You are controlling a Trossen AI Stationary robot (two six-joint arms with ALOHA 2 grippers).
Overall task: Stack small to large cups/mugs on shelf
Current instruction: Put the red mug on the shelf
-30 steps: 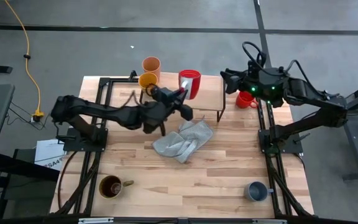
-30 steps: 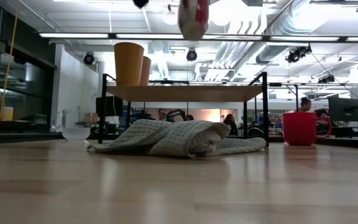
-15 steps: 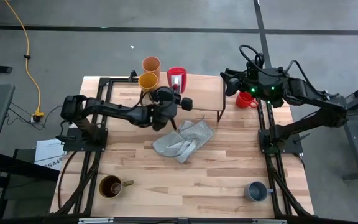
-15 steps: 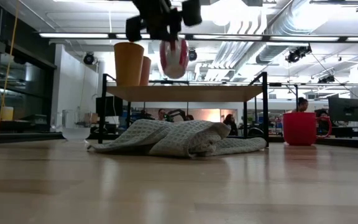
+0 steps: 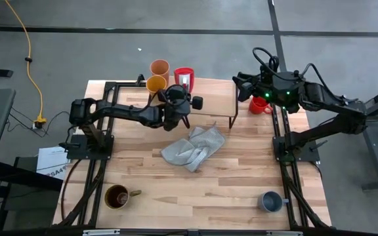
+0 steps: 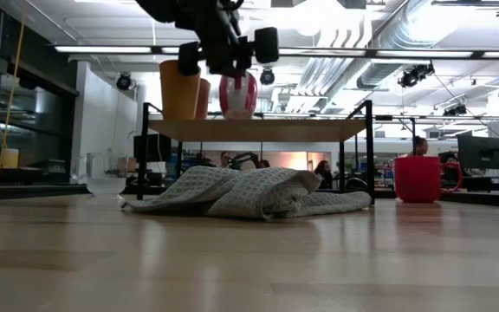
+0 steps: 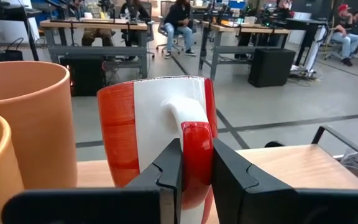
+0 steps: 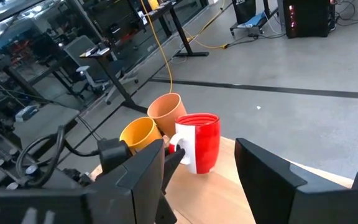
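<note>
- Left gripper (image 5: pixel 184 93): reaches over the shelf (image 5: pixel 218 98) at the table's far edge, its fingers (image 7: pixel 169 168) clamped on the handle of a red-and-white mug (image 5: pixel 184 77).
- Red-and-white mug: upright on the shelf board, or just above it; contact with the board cannot be told. Its base sits level with the board in the low view (image 6: pixel 238 95).
- Row on the shelf: yellow mug (image 5: pixel 156 84) and peach-orange tumbler (image 5: pixel 159 67) stand close together, just beside the held mug.
- Right gripper (image 5: pixel 244 86): waits near the shelf's right end with its fingers (image 8: pixel 135 180) spread apart, a second red mug (image 5: pixel 260 105) on the table just beside it.
- Grey cloth (image 5: pixel 192 148): lies crumpled on the table in front of the shelf.
- Brown mug (image 5: pixel 116 196) and grey-blue mug (image 5: pixel 270 201): stand near the table's front edge, well apart, at left and right.
</note>
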